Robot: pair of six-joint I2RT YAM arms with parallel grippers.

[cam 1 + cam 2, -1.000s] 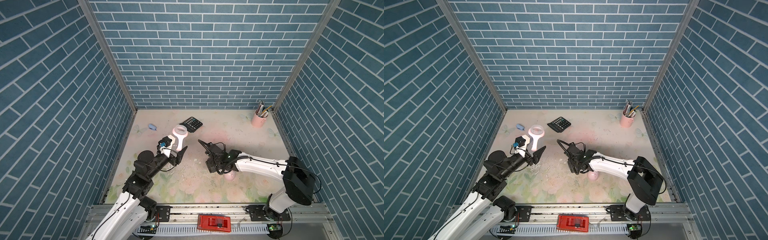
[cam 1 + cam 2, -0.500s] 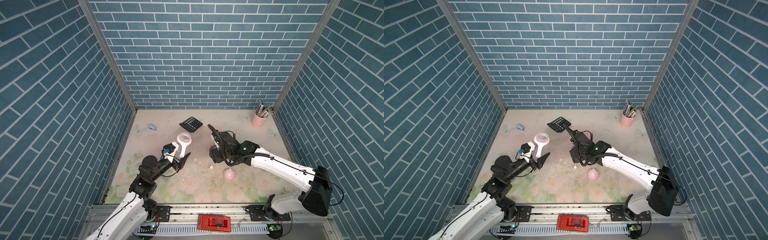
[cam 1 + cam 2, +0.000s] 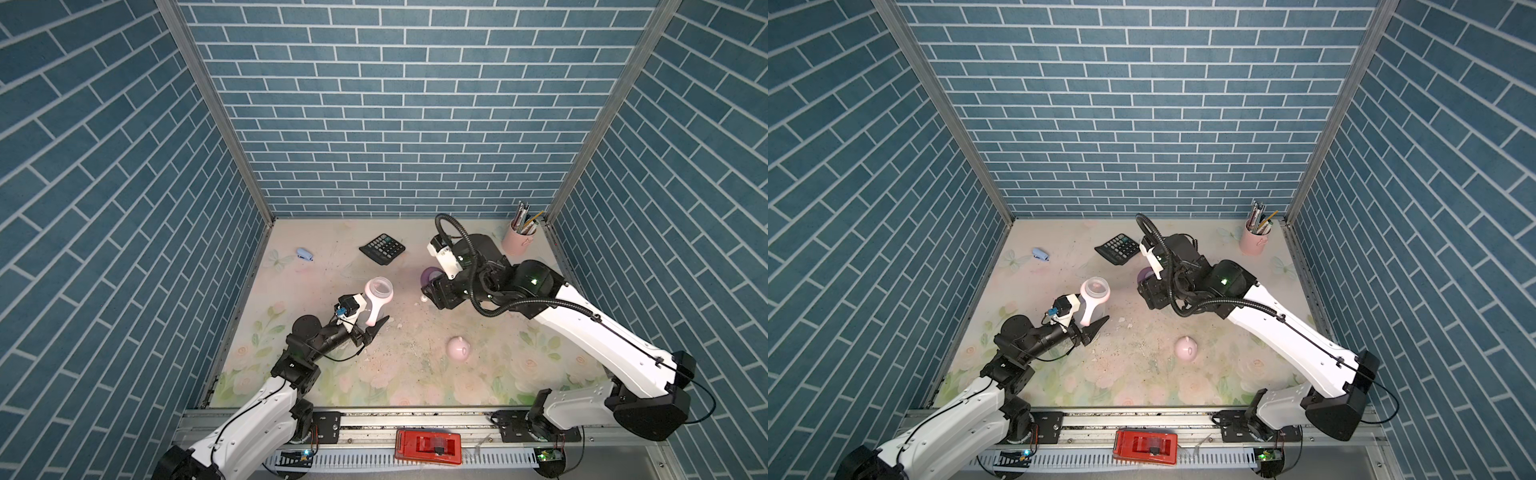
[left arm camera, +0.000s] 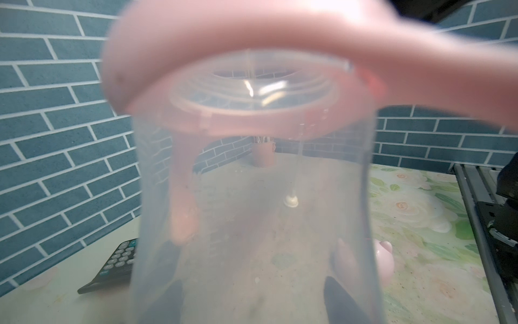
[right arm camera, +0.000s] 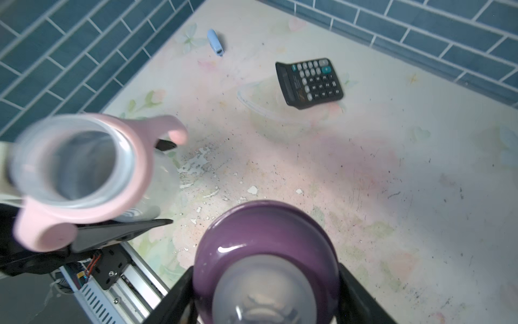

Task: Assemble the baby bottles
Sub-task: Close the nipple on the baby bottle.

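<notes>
Gripping empty bottle body [image 3: 378, 297] (mouth up), left hand [image 3: 374, 324], pens [image 3: 524, 216] in cup [image 3: 517, 243]

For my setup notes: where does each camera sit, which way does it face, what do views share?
Both top views: high above the front rail, looking down at table and back wall; both arms show.
Left wrist: behind the left claw, facing the pen cup through the held bottle body; fingers show dimly.
Right wrist: behind the right claw, looking down past the held purple collar; both claws show.
Shared: all four show the calculator.
</notes>
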